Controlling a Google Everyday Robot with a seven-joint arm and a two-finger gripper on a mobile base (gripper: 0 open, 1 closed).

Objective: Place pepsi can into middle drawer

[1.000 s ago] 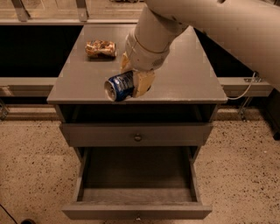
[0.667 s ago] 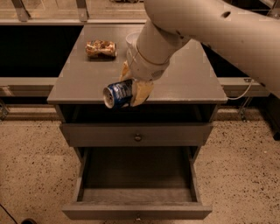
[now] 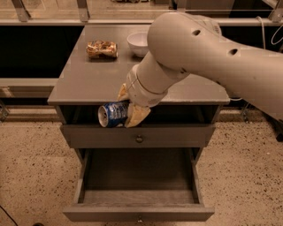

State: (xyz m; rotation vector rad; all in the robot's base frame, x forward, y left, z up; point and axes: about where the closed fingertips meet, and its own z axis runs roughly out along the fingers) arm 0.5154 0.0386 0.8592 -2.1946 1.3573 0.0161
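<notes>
Currently the claw (image 3: 127, 108) grips the pepsi can (image 3: 112, 114), which is tipped sideways just off the worktop's (image 3: 88, 81) front edge, before the upper drawer front (image 3: 97, 137) and above the open middle drawer (image 3: 139, 176).

Floor (image 3: 31, 159): speckled beige, stone-chip look, on the near, left and right sides. Grey wooden cabinet (image 3: 59, 111) at centre, with a flat grey worktop (image 3: 84, 84) showing a dull sheen in warm, dim light. Far side: long dark recess (image 3: 26, 48) under a pale horizontal rail (image 3: 44, 21), slanted metal struts (image 3: 20, 9) above, far left. Pale low ledge (image 3: 22, 82) left of cabinet. Thin cables (image 3: 265, 31) far right. Black cable (image 3: 5, 215) on floor, near left corner. Jaws just off near edge of worktop, slightly left of centre.
</notes>
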